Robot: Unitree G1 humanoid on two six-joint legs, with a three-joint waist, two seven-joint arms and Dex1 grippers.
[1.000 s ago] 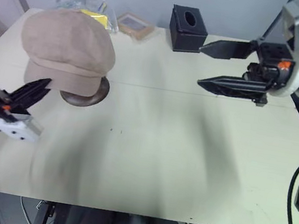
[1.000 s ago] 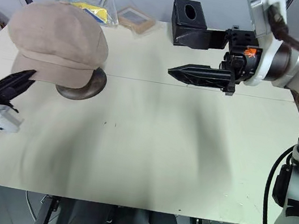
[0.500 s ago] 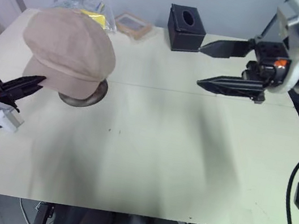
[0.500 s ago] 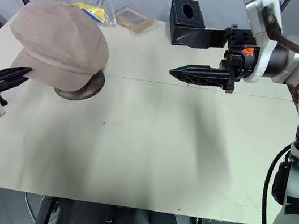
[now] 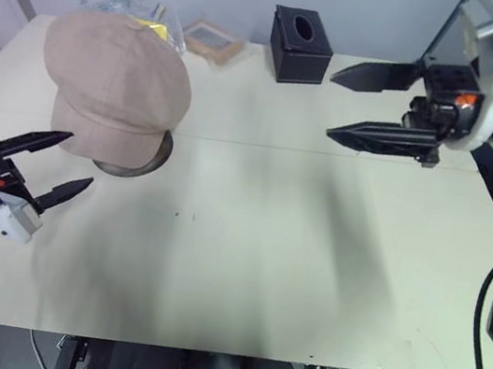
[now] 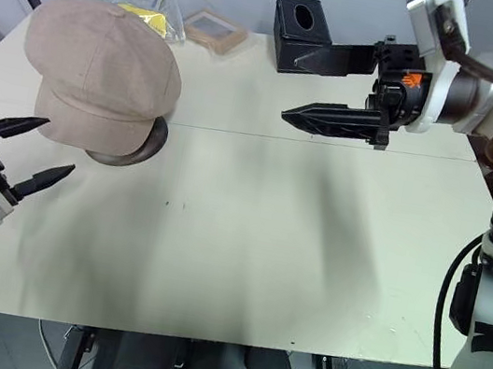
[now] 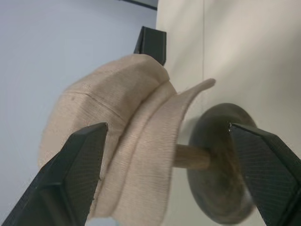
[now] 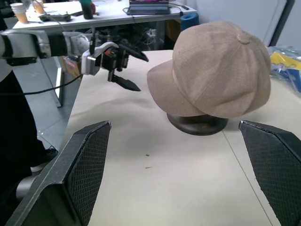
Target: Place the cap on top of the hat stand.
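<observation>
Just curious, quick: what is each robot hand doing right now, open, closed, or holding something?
Left end effector: open, holding nothing, near the cap.
Right end effector: open, holding nothing.

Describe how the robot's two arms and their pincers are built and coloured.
Each pincer has two long black fingers tapering to points, their inner faces cross-hatched. The left pincer sits on a white wrist block with a small orange mark, and a black cable trails from that grey arm. The right pincer mounts on a black housing with an orange mark, behind it a silver-grey arm with white covers and black cables.
</observation>
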